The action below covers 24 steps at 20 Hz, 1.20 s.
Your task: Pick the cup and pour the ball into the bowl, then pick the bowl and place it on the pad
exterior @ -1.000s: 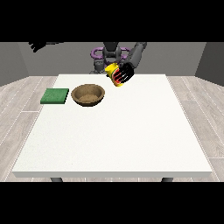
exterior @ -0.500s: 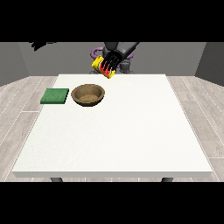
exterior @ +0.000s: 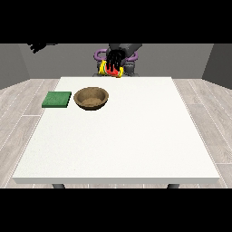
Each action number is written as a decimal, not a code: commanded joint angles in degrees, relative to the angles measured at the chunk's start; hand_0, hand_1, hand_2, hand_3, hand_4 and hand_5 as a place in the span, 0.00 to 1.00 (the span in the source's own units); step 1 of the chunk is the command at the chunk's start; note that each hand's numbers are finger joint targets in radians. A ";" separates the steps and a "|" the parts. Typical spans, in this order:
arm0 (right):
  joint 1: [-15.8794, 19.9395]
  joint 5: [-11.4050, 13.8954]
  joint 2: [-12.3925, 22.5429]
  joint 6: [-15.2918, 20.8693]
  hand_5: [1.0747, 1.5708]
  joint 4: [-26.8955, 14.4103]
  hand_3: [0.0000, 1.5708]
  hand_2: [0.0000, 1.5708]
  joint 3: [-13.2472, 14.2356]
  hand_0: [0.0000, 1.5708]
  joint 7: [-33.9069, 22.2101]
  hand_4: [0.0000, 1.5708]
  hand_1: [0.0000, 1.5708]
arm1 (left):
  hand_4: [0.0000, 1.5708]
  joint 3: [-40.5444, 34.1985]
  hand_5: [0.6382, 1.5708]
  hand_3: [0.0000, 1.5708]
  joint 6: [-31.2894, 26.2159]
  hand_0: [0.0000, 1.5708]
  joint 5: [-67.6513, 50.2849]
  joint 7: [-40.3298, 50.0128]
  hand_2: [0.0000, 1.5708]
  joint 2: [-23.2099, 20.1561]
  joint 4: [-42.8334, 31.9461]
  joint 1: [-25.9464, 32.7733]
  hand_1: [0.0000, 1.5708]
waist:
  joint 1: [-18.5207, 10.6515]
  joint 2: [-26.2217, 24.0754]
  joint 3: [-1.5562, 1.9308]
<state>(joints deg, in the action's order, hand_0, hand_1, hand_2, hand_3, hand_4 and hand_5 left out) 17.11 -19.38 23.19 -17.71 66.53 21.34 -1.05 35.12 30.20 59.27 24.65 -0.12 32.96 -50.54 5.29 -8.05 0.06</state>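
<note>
Near the table's [exterior: 118, 145] far-left corner lie a flat green pad [exterior: 57, 99] and, beside it, a round brown bowl [exterior: 91, 97]. Above the far edge, one hand [exterior: 114, 60] grips a red-and-yellow cup [exterior: 111, 70]. The other hand [exterior: 37, 46], raised far left, is indistinct.

Black hand [exterior: 115, 60] at twelve o'clock, fingers [exterior: 111, 66] curled round a yellow-and-red cup [exterior: 112, 70] above the bench's [exterior: 118, 136] far edge. Brown bowl [exterior: 91, 97] at ten o'clock, green pad [exterior: 57, 99] just beside at its nine o'clock. Other hand [exterior: 38, 45] raised at far upper left.
</note>
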 commanded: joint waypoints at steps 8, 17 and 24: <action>-1.09 -0.23 -1.24 0.62 1.00 0.34 0.27 0.00 -0.11 0.00 1.19 0.28 0.00 | 0.36 1.26 0.97 0.96 -7.54 0.57 11.16 3.24 1.00 -3.92 1.49 -3.95 0.57 | -1.04 2.18 -0.05; 0.62 -0.84 -1.71 1.17 1.00 1.18 0.19 0.00 -0.28 0.00 2.00 0.30 0.00 | 0.56 2.49 1.00 0.99 -15.29 0.00 15.47 -0.61 0.76 -2.78 4.51 -4.07 0.00 | -0.65 4.70 -0.05; 1.08 -1.50 -2.40 0.24 1.00 -0.05 0.17 0.00 -0.95 0.00 1.09 0.30 0.00 | 0.78 15.38 0.96 1.00 -28.25 0.97 28.52 2.41 1.00 0.04 -0.99 -7.67 0.97 | 1.10 3.17 0.03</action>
<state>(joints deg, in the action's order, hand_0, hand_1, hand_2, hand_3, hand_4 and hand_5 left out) 18.57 -20.53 20.53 -16.04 67.23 20.20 -1.20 46.68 8.08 83.19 26.96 -1.39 33.87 -56.33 5.86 -5.36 0.08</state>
